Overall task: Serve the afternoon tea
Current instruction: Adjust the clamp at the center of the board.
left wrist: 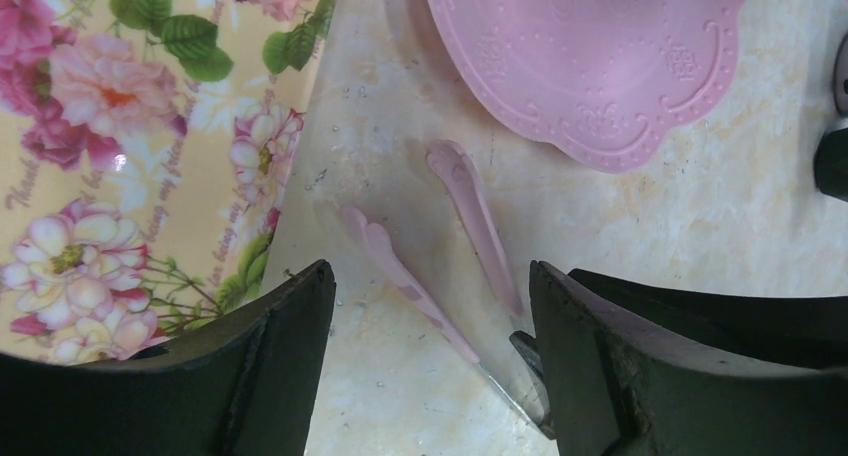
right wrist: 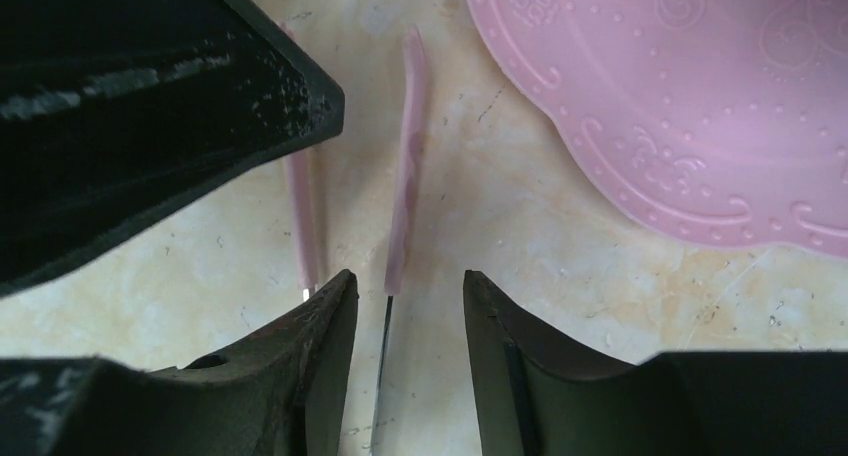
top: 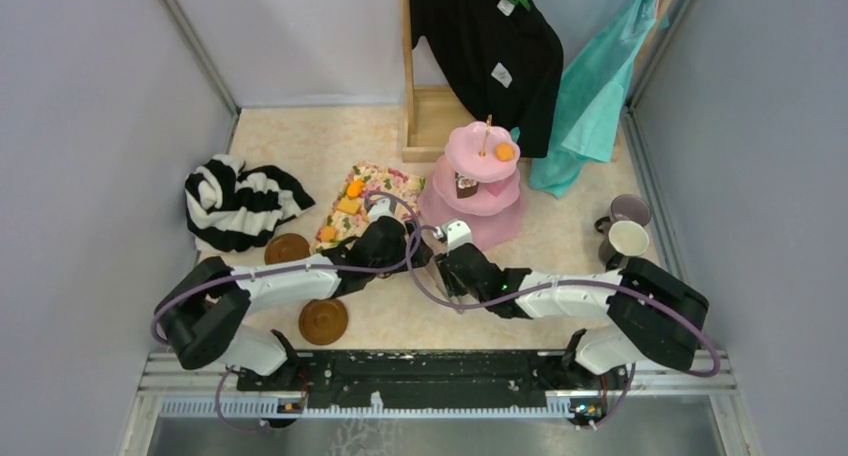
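The pink three-tier cake stand [top: 480,181] stands at centre back, with an orange pastry [top: 504,151] on its top tier and a brown one [top: 466,186] on the middle tier. More orange and yellow pastries [top: 349,205] lie on the floral cloth [top: 372,191]. Two brown saucers [top: 287,248] [top: 323,321] lie at the left. The lilac mug [top: 630,210] and cream mug [top: 628,238] stand at the right. My left gripper [left wrist: 430,276] is open above two pink-handled utensils [left wrist: 478,221] lying by the stand's base [left wrist: 590,56]. My right gripper [right wrist: 407,281] is open, low over one utensil [right wrist: 408,176].
A striped garment [top: 240,204] lies at the left. A wooden rack [top: 430,116] with black and teal clothes stands behind the stand. The two grippers [top: 400,238] [top: 447,256] are close together; the left one's finger [right wrist: 150,96] fills the right wrist view's upper left.
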Controlling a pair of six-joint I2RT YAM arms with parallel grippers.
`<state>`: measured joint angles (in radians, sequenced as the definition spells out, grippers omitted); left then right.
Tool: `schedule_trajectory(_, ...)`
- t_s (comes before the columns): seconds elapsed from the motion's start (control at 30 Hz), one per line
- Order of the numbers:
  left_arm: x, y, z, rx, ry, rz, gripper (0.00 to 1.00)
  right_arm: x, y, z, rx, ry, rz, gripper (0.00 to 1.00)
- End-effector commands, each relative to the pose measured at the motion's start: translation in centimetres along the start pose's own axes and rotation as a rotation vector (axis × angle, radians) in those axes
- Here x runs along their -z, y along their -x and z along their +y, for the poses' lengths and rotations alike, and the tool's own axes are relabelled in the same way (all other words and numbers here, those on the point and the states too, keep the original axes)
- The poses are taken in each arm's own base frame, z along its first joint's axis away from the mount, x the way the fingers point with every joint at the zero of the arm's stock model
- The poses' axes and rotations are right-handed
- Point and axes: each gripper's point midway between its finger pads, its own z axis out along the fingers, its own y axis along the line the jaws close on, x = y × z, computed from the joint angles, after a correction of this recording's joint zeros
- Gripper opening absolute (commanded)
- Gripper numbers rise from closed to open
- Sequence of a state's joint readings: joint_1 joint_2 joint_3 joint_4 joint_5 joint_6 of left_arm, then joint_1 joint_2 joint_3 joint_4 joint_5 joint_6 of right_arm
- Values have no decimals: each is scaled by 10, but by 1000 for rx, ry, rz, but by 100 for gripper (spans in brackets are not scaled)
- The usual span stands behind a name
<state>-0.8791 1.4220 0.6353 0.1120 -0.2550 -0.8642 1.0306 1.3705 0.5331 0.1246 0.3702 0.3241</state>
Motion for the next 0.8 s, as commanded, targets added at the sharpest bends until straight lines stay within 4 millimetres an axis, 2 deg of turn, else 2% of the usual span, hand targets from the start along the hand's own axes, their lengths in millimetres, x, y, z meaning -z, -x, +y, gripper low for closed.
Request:
schedule_trajectory(0.0,-3,0,-3,-3,51,8,76,-5,37,6,-51,27,-90,43)
schedule_trajectory(0.3,-6,-12,2,-17,133,41,72,-10,37,7,-92,58,-84,39)
schedule_trajectory(0.6,-6,-23,12,-6,186,55,68,-20,26,15,-102,88,-40,36)
schedule_trajectory(0.77,-8,-27,17,-2,205,61,66,-23,22,14,-114,80,-19,26)
